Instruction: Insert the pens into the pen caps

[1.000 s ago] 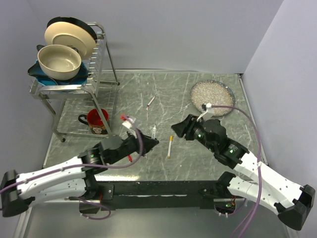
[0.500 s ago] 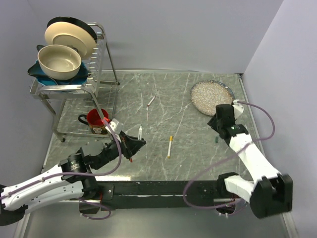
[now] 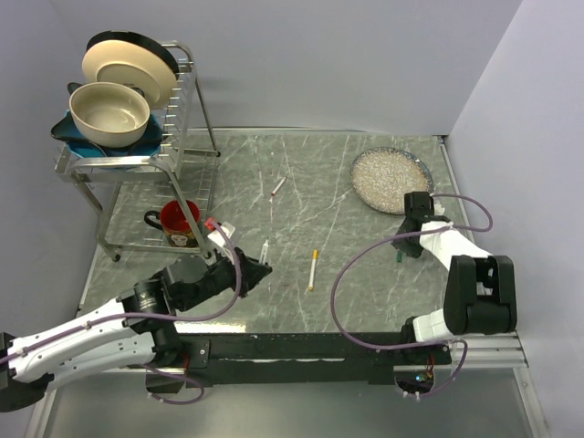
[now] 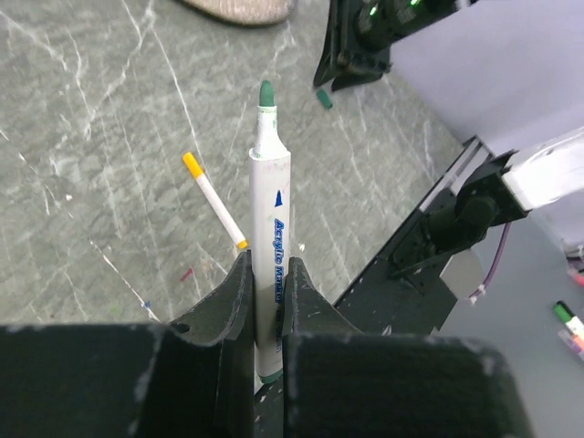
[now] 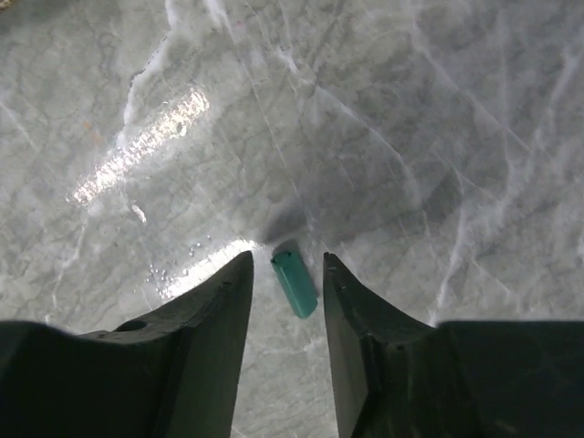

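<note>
We find the left gripper (image 4: 267, 271) clamped on the green-tipped pen (image 4: 270, 196), lower centre of its wrist frame. The right gripper (image 5: 285, 265) stands narrow, jaws flanking the green cap (image 5: 295, 284).

Rack (image 3: 137, 173) fills upper left. Red mug (image 3: 179, 219) under it blocks that side. Grain dish (image 3: 391, 179) blocks upper right. Middle of table (image 3: 365, 292) is wide open: only yellow pen (image 3: 313, 269) and far pen (image 3: 277, 186) lie flat there. Left arm (image 3: 82, 338) crosses lower left; right arm (image 3: 452, 246) hugs right edge. Green cap (image 5: 297, 285) sits in gap of right gripper (image 5: 286, 265), thin room each side.
</note>
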Controlling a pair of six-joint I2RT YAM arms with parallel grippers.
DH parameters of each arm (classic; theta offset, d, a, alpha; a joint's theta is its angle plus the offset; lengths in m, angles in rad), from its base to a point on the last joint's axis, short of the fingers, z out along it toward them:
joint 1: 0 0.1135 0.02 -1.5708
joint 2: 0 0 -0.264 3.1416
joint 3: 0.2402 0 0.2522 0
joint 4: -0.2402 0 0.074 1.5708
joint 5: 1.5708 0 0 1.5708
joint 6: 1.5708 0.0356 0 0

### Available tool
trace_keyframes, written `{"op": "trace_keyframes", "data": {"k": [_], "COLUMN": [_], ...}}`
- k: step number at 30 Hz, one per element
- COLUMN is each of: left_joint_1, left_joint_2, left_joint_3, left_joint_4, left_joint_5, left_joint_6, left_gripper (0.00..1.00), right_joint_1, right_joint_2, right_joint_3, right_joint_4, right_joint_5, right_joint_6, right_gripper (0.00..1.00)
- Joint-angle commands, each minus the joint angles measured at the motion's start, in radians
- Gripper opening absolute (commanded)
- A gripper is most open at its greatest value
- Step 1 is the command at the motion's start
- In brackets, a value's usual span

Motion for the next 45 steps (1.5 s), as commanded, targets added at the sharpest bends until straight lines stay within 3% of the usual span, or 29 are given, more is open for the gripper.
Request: {"op": "trace_keyframes", "data": {"k": [1,6,17,23,31,45], "left_joint_1": [0.002,0.002,0.002,0.0,0.0,0.002], "left_joint_2": [-0.057,-0.087,-0.099,-0.113,-0.108,-0.114], "left_joint_3": [0.029,0.023,0.032,0.018,0.0,0.001], "left_joint_4": [0.025,0.014,-0.021,-0.025,-0.026,-0.046], "left_joint_5": [-0.047,-0.089,-0.11,-0.112,-0.112,-0.116], "left_joint_6": [0.0,-0.009,-0.028,-0.051,-0.078,-0.097], "left_gripper": [0.01,0.01,0.01,0.01,0.01,0.01], "right_joint_1": [-0.009,-0.011,0.018,0.081,0.293,0.414], "right_joint_2": [0.049,0.083,0.031,0.01,0.045,0.132], "right_joint_3": [0.044,0.046,-0.026,-0.071,0.035,0.102], "right_joint_4": [0.02,0.011,0.053,0.081,0.066,0.032], "right_joint_5": [-0.084,-0.098,-0.226,-0.23,-0.208,-0.104], "right_joint_6": [-0.06,-0.075,-0.054,-0.004,0.111,0.141], "right_gripper": [0.43,0.41,0.2,0.17,0.16,0.27]}}
